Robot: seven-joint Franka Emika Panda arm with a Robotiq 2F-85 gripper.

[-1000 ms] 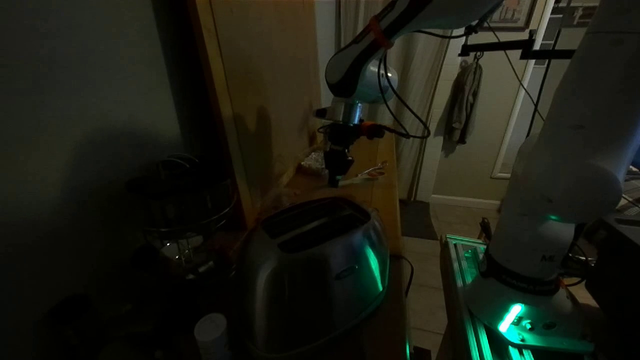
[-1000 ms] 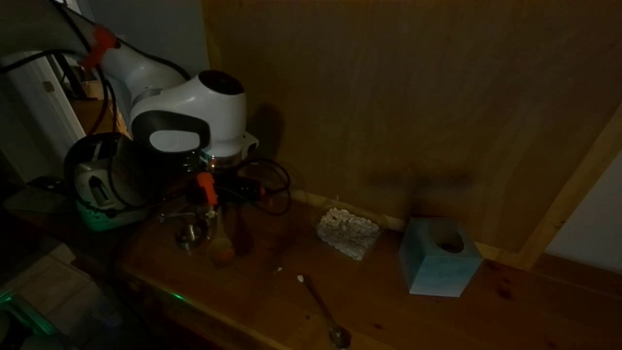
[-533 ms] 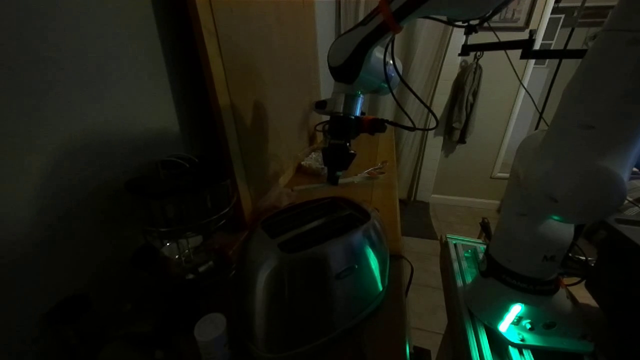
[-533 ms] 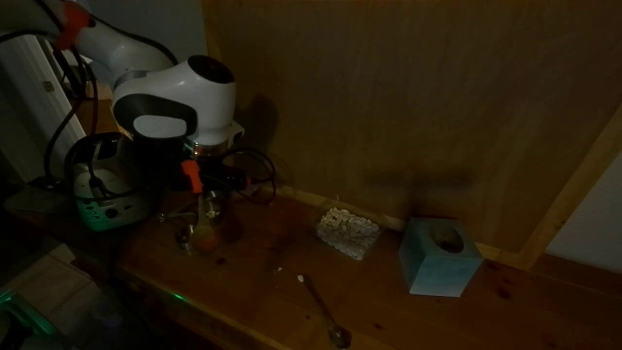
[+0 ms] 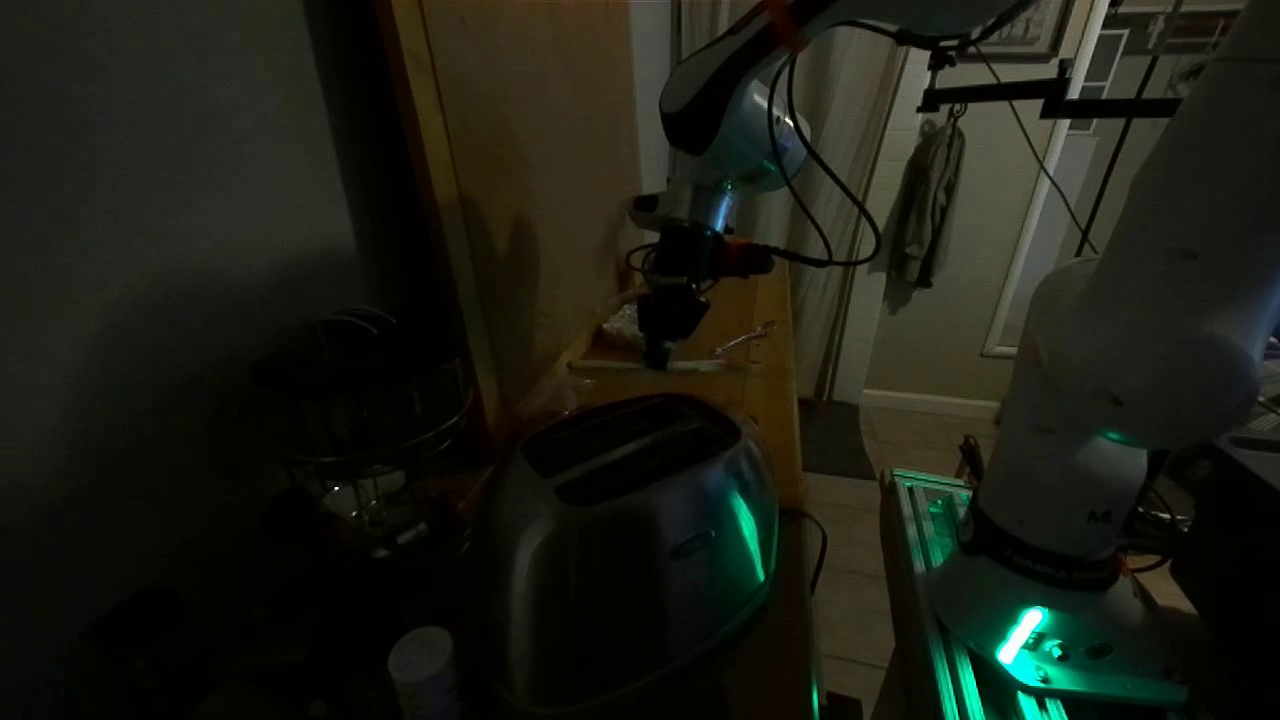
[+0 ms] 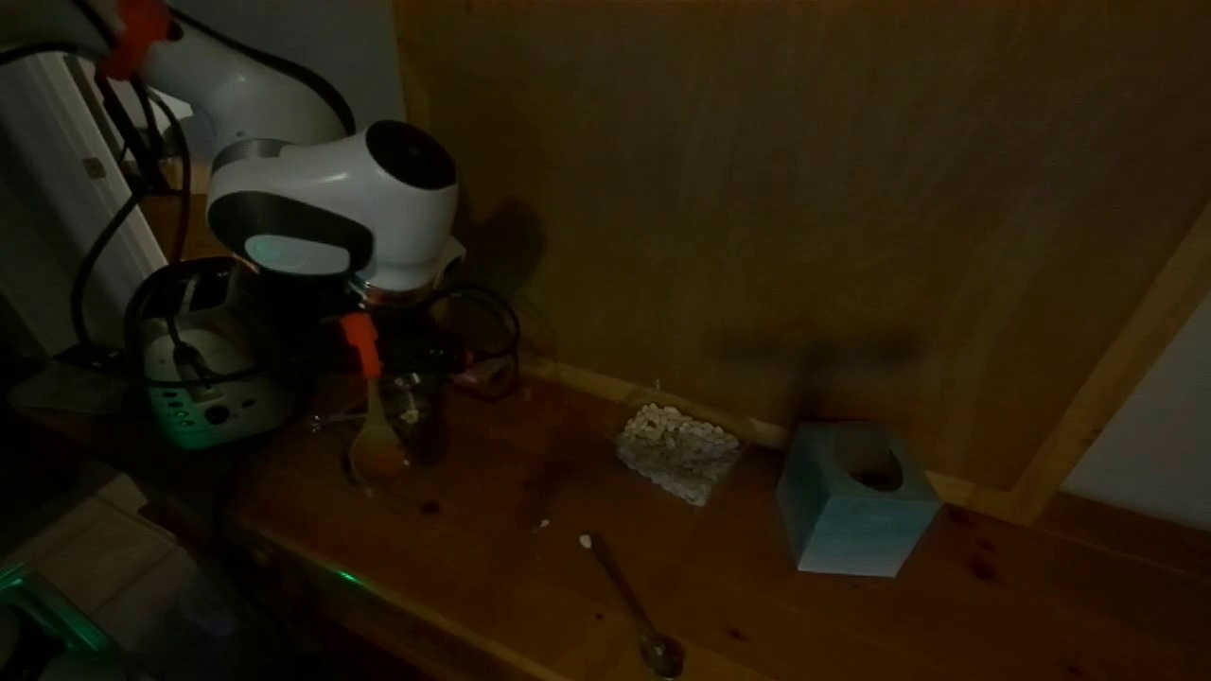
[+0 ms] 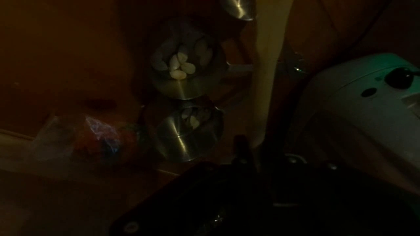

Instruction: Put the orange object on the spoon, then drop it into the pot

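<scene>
1. the orange object (image 6: 383, 461) lay in the bowl of the wooden spoon (image 6: 371, 437), a dull patch of colour in an exterior view.
2. the gripper (image 5: 657, 358) was closed narrowly on the spoon's handle; in the wrist view the handle ran up from between the dark fingers (image 7: 242, 147). in an exterior view the bowl end pointed toward the front edge of the table (image 6: 530, 586).
3. near the handle in the wrist view stood a metal cup (image 7: 183, 89) with a few pale pieces (image 7: 178, 74) inside, its thin stem partly hidden behind the spoon. just beside it, another metal cup (image 7: 182, 147) held some too.
4. a clear bag (image 7: 101, 134) with red and blue in it lay near the cups.
5. the table was brown wood with dark knots. a tall wooden board (image 6: 757, 189) rose along its back.
6. farther along, near the foot of the board, a clear box (image 6: 679, 463) held a heap of pale pieces, and well apart from the wooden spoon stood a blue box (image 6: 847, 534) with a hole in its top.
7. nearer the front edge lay a dark spoon (image 6: 620, 588), a pale speck (image 6: 586, 542) at its handle tip.
8. a metal toaster (image 5: 640, 560) with two slots, streaked with green, stood toward the opposite end; a white tub (image 5: 422, 665) stood beside it in shadow.
9. the room was very dim. past the table hung a pale curtain (image 5: 850, 120) and a coat (image 5: 930, 205); a dark mat (image 5: 838, 440) lay on the tiled floor (image 5: 850, 590), and a green light (image 5: 1020, 635) glowed on the arm's base (image 5: 1110, 610).
</scene>
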